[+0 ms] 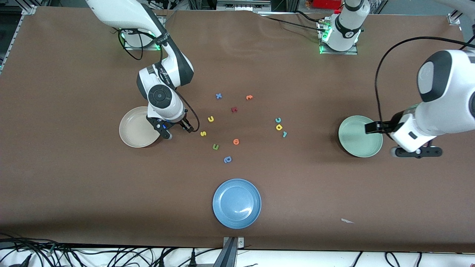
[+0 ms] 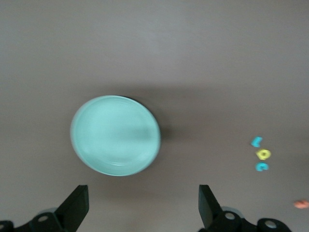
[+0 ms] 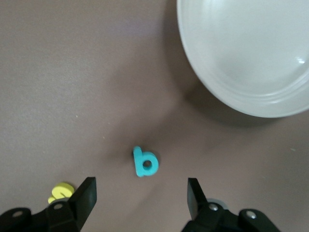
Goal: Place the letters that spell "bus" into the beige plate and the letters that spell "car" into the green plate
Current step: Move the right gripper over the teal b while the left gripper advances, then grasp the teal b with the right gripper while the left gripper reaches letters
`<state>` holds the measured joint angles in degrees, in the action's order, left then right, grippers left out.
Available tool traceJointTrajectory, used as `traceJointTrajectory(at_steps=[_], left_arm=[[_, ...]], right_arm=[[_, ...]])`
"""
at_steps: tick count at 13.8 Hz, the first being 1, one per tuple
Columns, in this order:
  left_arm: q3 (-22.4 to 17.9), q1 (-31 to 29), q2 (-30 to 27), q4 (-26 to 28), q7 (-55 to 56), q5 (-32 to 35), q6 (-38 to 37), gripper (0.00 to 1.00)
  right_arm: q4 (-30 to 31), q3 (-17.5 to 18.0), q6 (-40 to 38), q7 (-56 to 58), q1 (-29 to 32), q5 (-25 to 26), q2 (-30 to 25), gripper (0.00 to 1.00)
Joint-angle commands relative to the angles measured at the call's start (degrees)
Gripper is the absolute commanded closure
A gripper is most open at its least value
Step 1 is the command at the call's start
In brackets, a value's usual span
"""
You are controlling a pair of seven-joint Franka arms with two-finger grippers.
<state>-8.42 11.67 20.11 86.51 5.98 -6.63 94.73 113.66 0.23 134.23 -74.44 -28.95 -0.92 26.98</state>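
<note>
The teal b (image 3: 145,163) lies flat on the table beside the beige plate (image 1: 130,133), hidden under the hand in the front view. My right gripper (image 1: 179,130) hovers low over it, open, a finger on either side and nothing held. The yellow s (image 1: 203,133) and yellow u (image 1: 210,119) lie just past it toward the table's middle. The teal c (image 1: 277,119), yellow a (image 1: 279,127) and teal r (image 1: 284,134) sit in a tight row. My left gripper (image 1: 415,151) is moving, open and empty, high above the table by the green plate (image 1: 360,136).
A blue plate (image 1: 236,203) stands near the front camera. Loose letters lie mid-table: a blue x (image 1: 218,96), an orange one (image 1: 249,97), a dark red one (image 1: 234,109), a green one (image 1: 215,147), another orange one (image 1: 236,141), a blue rounded one (image 1: 227,160).
</note>
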Motion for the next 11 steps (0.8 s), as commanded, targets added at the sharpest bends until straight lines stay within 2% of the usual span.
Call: traceJointTrajectory(at_steps=[1,4,7,9,11], left_arm=[[0.94,0.45,-0.68,3.83,5.86,-5.48,4.48,0.0],[5.41,0.72,-0.68,7.69,16.83,-5.67,9.14,0.0],[10.77,0.72,-0.86,12.96,25.99,-4.97,14.85,0.0],[14.29,0.98,-1.47,17.35,31.18,-4.36,18.98,0.0],[17.46,2.55,-1.74,21.22,39.42,1.59,23.28,0.0]], right_arm=[[5.77,-0.23,7.78,-1.67,-0.49,1.1,-0.53,0.2],[6.84,-0.23,10.7,-1.76,-1.1,1.01,0.17,0.25],[6.75,-0.23,10.79,-1.76,-1.19,1.01,0.35,0.41],[6.58,-0.32,10.96,-1.67,-1.19,1.01,0.79,0.42],[6.22,-0.32,11.84,-1.58,-1.19,1.1,1.4,0.42]])
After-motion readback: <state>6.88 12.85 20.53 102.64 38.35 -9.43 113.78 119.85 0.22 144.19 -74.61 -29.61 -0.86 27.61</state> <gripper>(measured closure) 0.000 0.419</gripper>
